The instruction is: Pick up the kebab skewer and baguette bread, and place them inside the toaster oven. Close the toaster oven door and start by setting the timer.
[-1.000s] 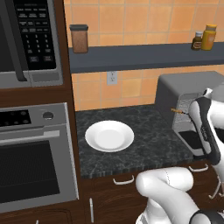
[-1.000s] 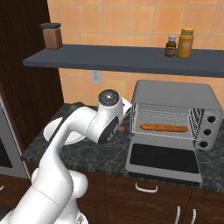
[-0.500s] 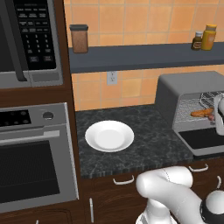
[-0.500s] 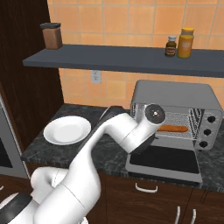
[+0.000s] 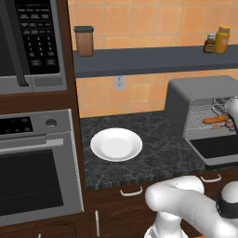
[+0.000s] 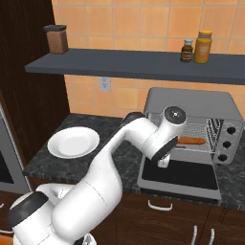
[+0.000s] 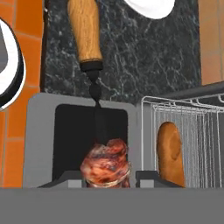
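In the hand view my gripper (image 7: 107, 177) is shut on the kebab skewer (image 7: 106, 164), its fingertips (image 7: 65, 178) clamped on a reddish meat chunk. The skewer's dark rod and wooden handle point away from the hand. It hangs over the toaster oven door (image 7: 74, 135), which lies dropped open. The baguette bread (image 7: 170, 153) lies on the wire rack (image 7: 197, 127) beside it. From the right base the hand (image 6: 165, 158) hovers above the door (image 6: 179, 174), in front of the grey toaster oven (image 6: 191, 103), with the baguette (image 6: 191, 141) inside. The left base view shows the oven (image 5: 200, 88) and baguette (image 5: 214, 120).
A white plate (image 5: 116, 144) sits on the dark counter left of the toaster oven. A microwave (image 5: 32, 42) and a built-in oven (image 5: 32, 176) fill the left side. The shelf above carries a brown jar (image 5: 84, 41) and two bottles (image 5: 217, 41). The toaster's knobs (image 6: 227, 143) are on its right.
The arm has swung right, from beside the plate to the front of the toaster oven, carrying the skewer over the open door. The baguette has stayed on the rack.
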